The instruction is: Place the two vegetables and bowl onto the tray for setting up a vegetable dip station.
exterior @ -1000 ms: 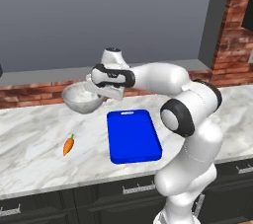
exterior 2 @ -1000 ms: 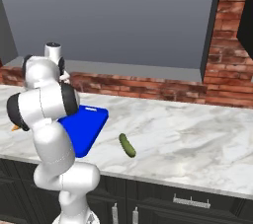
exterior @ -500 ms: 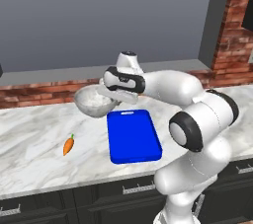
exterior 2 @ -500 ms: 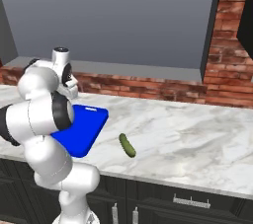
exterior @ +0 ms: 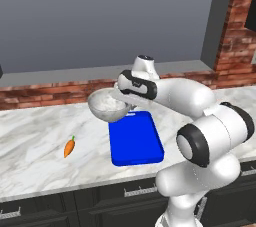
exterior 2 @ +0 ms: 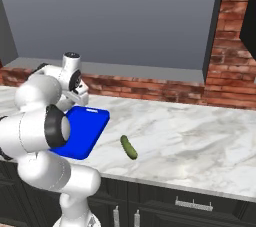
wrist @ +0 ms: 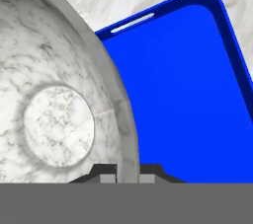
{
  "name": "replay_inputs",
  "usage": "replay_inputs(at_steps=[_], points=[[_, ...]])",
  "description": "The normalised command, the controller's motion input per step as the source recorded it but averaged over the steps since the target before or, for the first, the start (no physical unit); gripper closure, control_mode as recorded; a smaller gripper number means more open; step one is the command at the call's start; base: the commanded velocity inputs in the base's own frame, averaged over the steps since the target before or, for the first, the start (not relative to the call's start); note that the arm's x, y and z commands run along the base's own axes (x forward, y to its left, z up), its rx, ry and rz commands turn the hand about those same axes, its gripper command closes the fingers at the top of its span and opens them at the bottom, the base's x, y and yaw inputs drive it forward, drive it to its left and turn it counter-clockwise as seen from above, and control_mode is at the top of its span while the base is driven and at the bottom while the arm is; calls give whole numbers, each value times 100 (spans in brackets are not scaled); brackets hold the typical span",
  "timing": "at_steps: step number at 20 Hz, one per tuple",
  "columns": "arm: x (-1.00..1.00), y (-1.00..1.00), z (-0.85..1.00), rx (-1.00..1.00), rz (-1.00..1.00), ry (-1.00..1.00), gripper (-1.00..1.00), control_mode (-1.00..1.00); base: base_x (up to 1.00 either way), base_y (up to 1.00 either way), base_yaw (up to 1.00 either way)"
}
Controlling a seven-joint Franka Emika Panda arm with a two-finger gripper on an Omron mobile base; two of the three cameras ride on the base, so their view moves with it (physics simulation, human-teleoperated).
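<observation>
Swinging rightward since the earlier frames, the claw (wrist: 126, 171) is now carrying the speckled stone bowl (exterior: 107, 106) to the far end of the blue tray (exterior: 136, 138), its fingers clenched on the bowl's rim. In the hand view the bowl's wall is sitting between the two finger tips, with the tray's handle slot (wrist: 132, 22) just beyond. The bowl is hanging above the white marble desk (exterior 2: 200, 136), overlapping the tray's far left corner. The carrot (exterior: 69, 146) is lying well left of the tray, the cucumber (exterior 2: 129, 147) near its right. A red brick wall (exterior 2: 150, 88) is running behind. No writing is showing.
</observation>
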Motion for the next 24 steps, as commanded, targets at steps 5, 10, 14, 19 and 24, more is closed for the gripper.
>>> replay_inputs(at_steps=[5,10,14,19,24], points=[[-1,-31,-9,0,0,0,100,-100,0,0,0],[-1,-28,-11,0,0,0,100,-100,0,0,0],[0,-31,-17,0,0,3,100,-100,0,0,0],[7,-21,-19,0,0,1,100,-100,0,0,0],[17,-5,-17,0,0,0,100,-100,0,0,0]])
